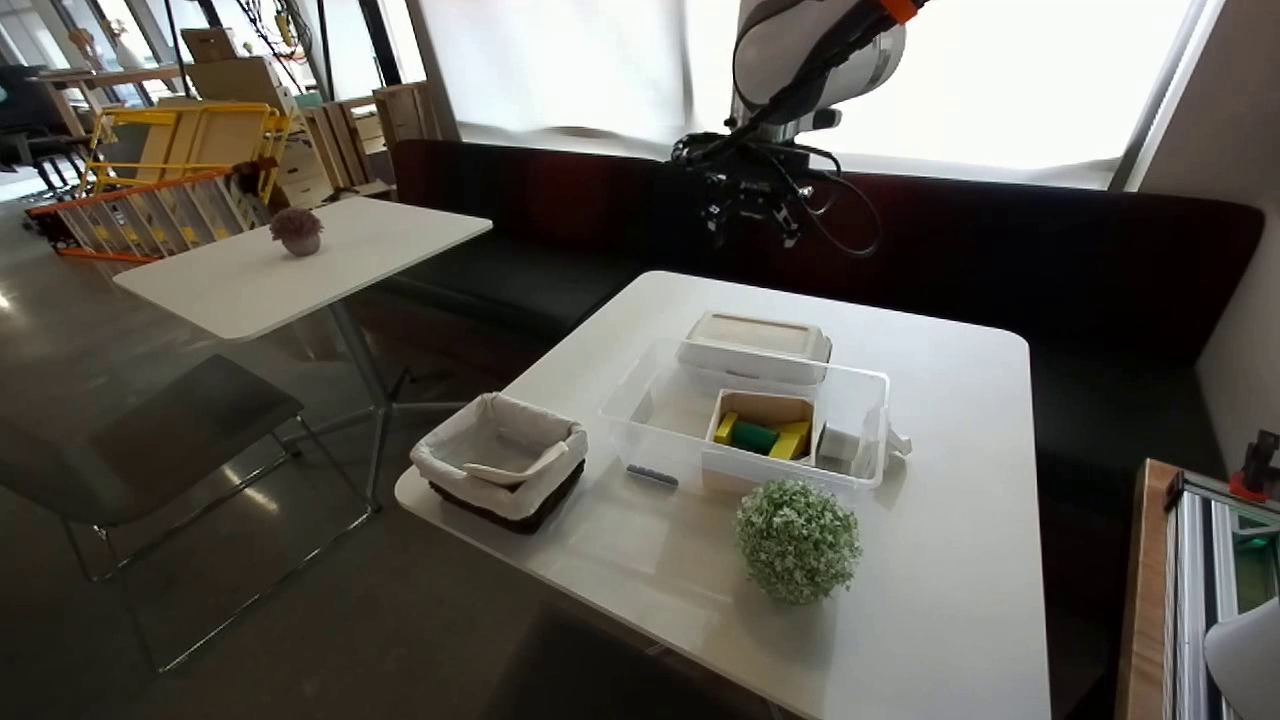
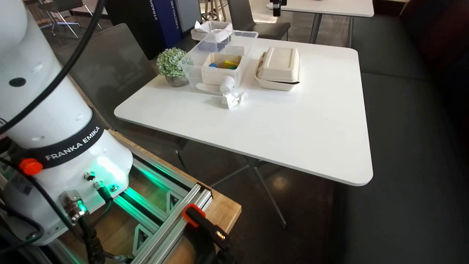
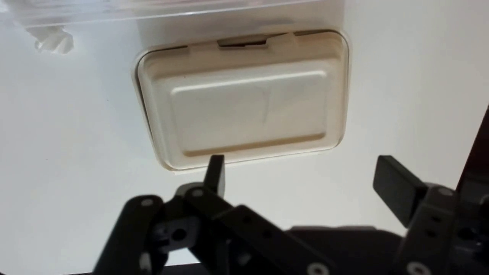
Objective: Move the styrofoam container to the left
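Fingers [image 3: 216, 173] spread, styrofoam container [image 3: 248, 110] ungripped

Your 2 fingers stand wide apart above the counter [image 3: 57, 198], holding nothing, presumably so you can straddle the container's rim. It lies lid-up on the counter, just beside the clear tub [image 1: 650, 445], its slotted edge facing the tub; that likely leaves the opposite edge best for gripping. Farther out, your arm [image 2: 60, 110] reads "FRANKA EMIKA"; in an exterior view, dark bins [image 2: 168, 36] behind read "TRASH" and "RECYCLABLE".

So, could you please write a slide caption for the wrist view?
Styrofoam container with its lid down, ungrasped on the white table, seen past the open claw.
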`<state>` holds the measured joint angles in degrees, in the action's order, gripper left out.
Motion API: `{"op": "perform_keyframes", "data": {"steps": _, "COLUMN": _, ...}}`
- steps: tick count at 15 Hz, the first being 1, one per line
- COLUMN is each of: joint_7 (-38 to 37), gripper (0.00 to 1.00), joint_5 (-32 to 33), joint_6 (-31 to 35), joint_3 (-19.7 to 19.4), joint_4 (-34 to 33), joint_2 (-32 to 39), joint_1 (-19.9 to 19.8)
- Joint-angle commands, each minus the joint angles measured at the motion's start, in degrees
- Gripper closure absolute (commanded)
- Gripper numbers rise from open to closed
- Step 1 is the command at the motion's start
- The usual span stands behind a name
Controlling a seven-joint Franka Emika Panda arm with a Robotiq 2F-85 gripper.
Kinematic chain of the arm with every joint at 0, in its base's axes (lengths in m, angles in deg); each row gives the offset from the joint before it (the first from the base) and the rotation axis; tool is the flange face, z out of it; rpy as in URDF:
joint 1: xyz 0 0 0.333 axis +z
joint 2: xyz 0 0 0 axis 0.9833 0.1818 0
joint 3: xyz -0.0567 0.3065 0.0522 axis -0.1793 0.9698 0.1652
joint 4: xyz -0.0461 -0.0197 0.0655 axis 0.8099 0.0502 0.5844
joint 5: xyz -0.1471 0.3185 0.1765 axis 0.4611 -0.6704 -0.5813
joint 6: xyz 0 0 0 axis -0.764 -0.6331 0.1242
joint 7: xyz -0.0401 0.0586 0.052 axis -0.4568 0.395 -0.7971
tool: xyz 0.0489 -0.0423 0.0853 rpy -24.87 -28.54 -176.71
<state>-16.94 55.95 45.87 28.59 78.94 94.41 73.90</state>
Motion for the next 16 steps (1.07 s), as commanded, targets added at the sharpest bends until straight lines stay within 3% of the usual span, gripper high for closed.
{"op": "perform_keyframes", "data": {"steps": 1, "joint_7": 0.19, "gripper": 0.0, "joint_5": -0.3, "joint_6": -0.14, "joint_3": -0.78, "joint_4": -0.2, "joint_2": 0.03, "joint_1": 0.76}}
{"op": "perform_keyframes", "data": {"steps": 9, "joint_7": 0.4, "gripper": 0.0, "joint_5": 1.28, "joint_6": 9.33, "joint_3": -3.1, "joint_4": -2.79, "joint_2": 10.32, "joint_1": 0.87}}
{"op": "perform_keyframes", "data": {"steps": 16, "joint_7": 2.91, "gripper": 0.0, "joint_5": 2.09, "joint_6": 10.18, "joint_3": -5.41, "joint_4": -4.74, "joint_2": 16.42, "joint_1": 2.15}}
